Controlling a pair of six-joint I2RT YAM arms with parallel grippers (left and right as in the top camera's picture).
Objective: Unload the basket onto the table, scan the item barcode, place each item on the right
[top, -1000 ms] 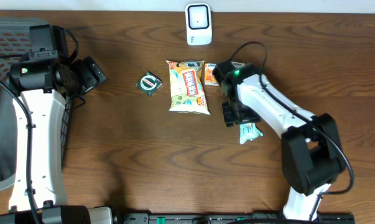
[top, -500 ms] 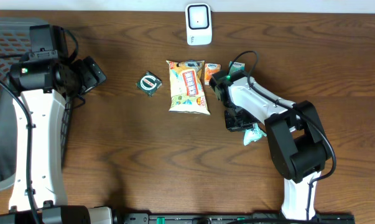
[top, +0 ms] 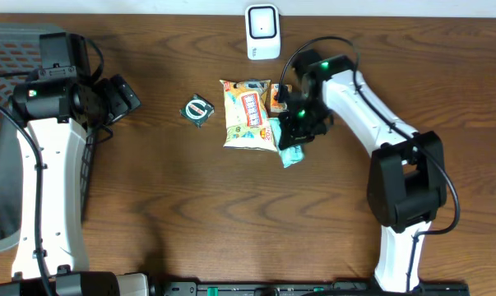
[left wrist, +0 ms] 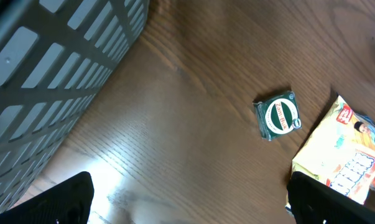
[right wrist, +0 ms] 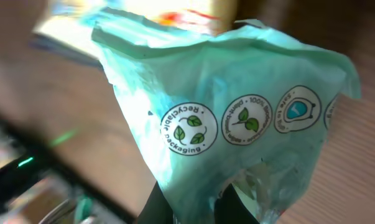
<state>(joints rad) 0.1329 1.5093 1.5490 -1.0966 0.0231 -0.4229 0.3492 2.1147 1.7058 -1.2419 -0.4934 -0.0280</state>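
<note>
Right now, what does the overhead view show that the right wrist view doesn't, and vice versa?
Only overhead: the white scanner, the green square packet and the grey basket. Only right wrist: the round printed icons on the teal packet, one reading "recyclable packaging". Both: the teal packet gripped by the right hand, and the yellow snack bag near it.
</note>
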